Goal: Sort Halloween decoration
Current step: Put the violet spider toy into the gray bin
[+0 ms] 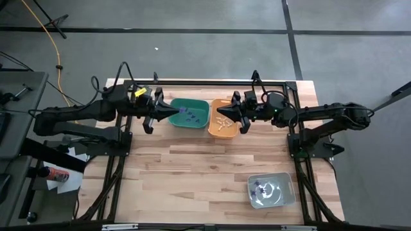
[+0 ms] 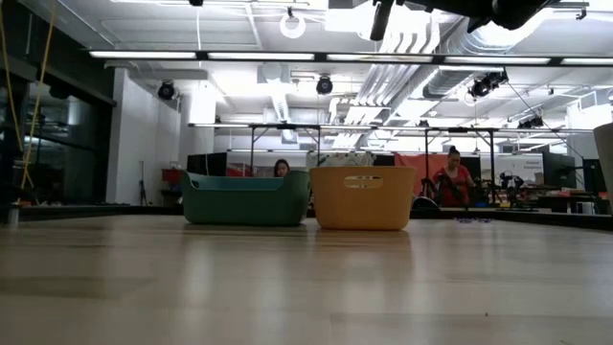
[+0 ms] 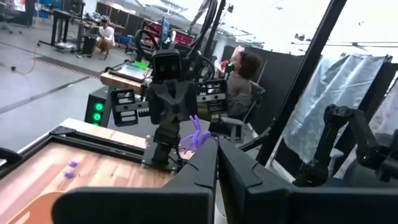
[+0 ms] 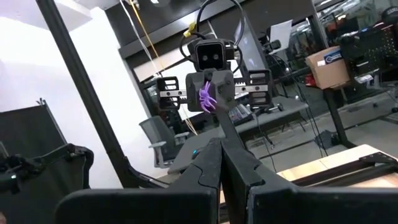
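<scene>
A big workshop with white ceiling ducts and strip lights is stretching out behind the pale wooden table (image 1: 192, 173), and two people are sitting at benches far back in the low view. The green bin (image 1: 191, 113) and the orange bin (image 1: 221, 118) are standing side by side at the table's far edge, the green one holding purple trinkets, the orange one cream ones; the grey bin (image 1: 270, 190) is sitting near the front right corner with a few more. The left gripper (image 1: 174, 111) is hovering at the green bin's left rim, pinching a purple spider (image 3: 196, 135). The right gripper (image 1: 220, 111) is hanging over the orange bin, fingers pressed together and empty. No writing is reading clearly.
</scene>
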`<act>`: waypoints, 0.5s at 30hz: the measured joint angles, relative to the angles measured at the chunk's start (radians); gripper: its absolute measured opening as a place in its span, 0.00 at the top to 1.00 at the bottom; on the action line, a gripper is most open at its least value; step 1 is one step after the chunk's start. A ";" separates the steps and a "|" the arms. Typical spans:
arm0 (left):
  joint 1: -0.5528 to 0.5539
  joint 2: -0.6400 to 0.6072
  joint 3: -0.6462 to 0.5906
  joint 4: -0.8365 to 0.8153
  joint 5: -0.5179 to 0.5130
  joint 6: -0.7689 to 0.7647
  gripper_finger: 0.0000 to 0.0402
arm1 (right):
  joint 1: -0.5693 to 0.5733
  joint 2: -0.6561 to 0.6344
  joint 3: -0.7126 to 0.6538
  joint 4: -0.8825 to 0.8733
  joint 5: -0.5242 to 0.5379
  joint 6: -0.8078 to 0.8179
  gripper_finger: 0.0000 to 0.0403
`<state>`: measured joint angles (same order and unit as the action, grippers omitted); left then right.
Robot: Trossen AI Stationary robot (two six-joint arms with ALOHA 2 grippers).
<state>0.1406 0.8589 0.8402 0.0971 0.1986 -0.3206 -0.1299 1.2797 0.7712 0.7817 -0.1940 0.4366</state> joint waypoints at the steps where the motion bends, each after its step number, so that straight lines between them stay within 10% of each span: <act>1: 0.000 0.000 0.000 0.000 0.000 0.000 1.00 | 0.000 0.000 0.000 -0.001 0.000 0.000 1.00; 15: 0.000 0.093 0.002 0.063 0.018 -0.008 1.00 | 0.047 0.076 0.190 -0.277 0.040 0.013 0.96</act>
<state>0.1410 0.9520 0.8421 0.1602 0.2161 -0.3290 -0.0832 1.3554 0.9614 0.5048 -0.1538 0.4492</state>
